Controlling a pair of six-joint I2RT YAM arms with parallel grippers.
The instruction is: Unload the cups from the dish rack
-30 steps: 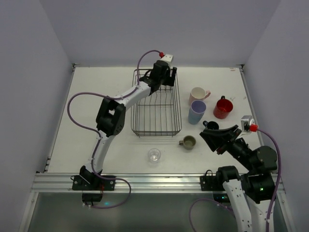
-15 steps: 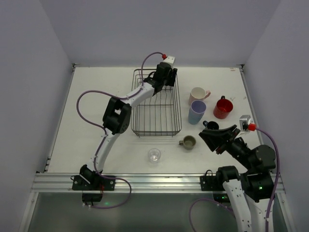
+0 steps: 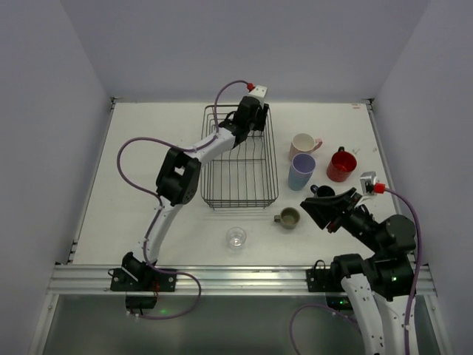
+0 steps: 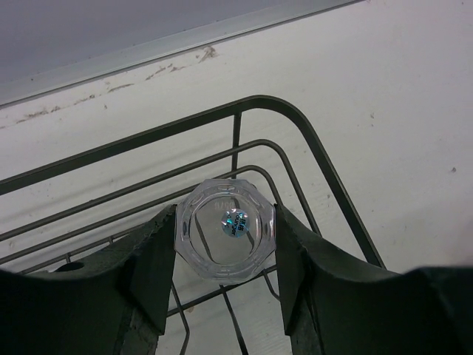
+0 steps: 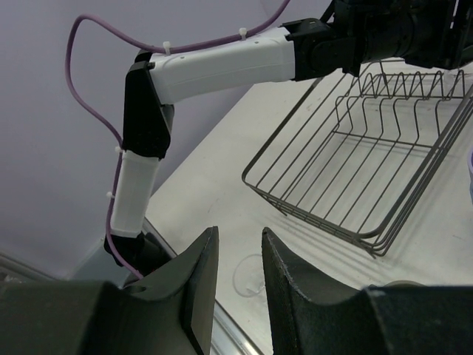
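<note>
dish rack (image 3: 238, 166) far corner: wires hem your left gripper (image 4: 225, 233) and gripped tumbler (image 4: 222, 253) | left: open table (image 3: 137, 137) — pass | right: five cups (image 3: 301, 171) crowd

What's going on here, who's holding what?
The left gripper is at the far right corner of the dish rack, closed around a clear glass cup. The right gripper, slightly parted, holds nothing and hovers over the table at its near right. Other cups, including a red mug and a second glass, already stand outside the rack.
</note>
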